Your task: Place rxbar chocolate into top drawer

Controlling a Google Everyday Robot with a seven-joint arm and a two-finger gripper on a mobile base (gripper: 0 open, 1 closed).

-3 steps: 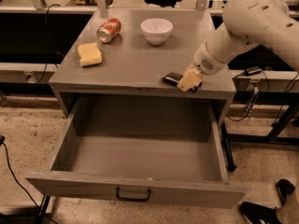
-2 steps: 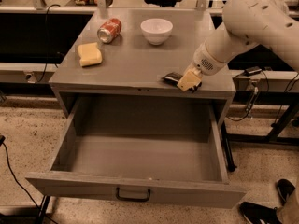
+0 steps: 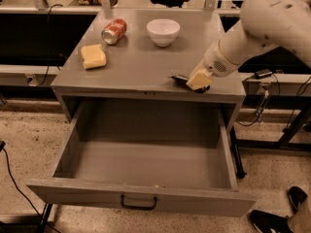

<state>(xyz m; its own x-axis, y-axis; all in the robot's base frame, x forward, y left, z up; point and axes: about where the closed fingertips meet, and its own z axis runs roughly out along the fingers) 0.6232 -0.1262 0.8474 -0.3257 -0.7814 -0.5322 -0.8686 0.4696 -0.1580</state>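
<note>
The rxbar chocolate (image 3: 180, 79), a small black bar, is held in my gripper just above the grey cabinet top near its front right edge. Both its ends show; the rest is hidden under my gripper (image 3: 198, 80), which holds it with cream-coloured fingers pointing down to the left. The white arm reaches in from the upper right. The top drawer (image 3: 146, 166) is pulled wide open below the cabinet top and holds nothing. Its dark handle (image 3: 138, 204) is at the front centre.
A yellow sponge block (image 3: 93, 56), a red soda can on its side (image 3: 114, 31) and a white bowl (image 3: 163, 31) sit on the cabinet top (image 3: 136, 67). Cables hang at the right. A dark shoe (image 3: 267, 222) is on the floor at lower right.
</note>
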